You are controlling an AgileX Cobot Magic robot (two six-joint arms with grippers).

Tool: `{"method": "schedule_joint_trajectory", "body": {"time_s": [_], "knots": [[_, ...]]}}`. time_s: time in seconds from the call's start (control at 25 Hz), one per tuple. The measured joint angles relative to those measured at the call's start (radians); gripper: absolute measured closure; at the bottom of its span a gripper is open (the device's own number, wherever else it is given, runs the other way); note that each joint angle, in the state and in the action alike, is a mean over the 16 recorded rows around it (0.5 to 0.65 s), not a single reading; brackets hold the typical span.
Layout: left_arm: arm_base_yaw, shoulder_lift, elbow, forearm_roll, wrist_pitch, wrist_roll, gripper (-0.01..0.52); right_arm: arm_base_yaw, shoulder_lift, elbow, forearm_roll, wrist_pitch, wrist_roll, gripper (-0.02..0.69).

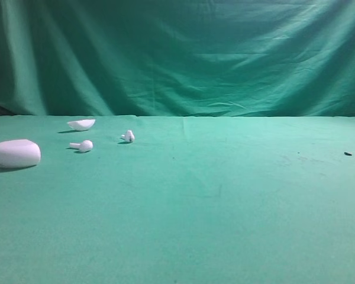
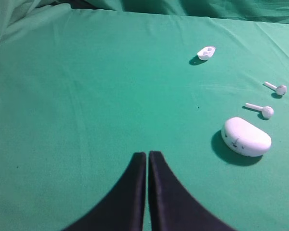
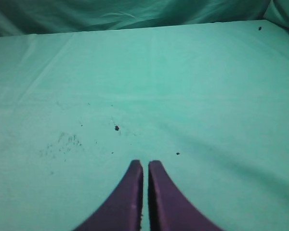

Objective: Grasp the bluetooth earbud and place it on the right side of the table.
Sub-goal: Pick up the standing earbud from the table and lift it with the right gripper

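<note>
Earbud, tiny glossy white bulb

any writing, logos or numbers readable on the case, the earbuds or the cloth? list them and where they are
None can be read in any view.
White case: faint dark marks on its front edge, too small and blurred to tell if they are text.
Bluetooth earbud: a small dark speck, not lettering.
Other earbud and the white shell piece: plain.
Green table cloth: only dark specks, no print.

left pincer and right pincer both closed, holding nothing, tips pointing forward.
</note>
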Motion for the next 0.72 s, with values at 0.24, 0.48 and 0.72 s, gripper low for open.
{"method": "schedule_joint_trajectory", "body": {"time_s": [0.24, 0.48, 0.72], "knots": [[0.0, 0.0, 0.0, 0.0, 0.0, 0.0, 0.514, 0.0, 0.0, 0.0, 0.0, 0.0, 0.0, 0.665], [0.0, 0.0, 0.0, 0.0, 0.0, 0.0, 0.514, 0.0, 0.0, 0.0, 0.0, 0.0, 0.0, 0.665], [0.0, 0.0, 0.0, 0.0, 0.0, 0.0, 0.514, 0.0, 0.0, 0.0, -0.001, -0.001, -0.001, 0.665]]}}
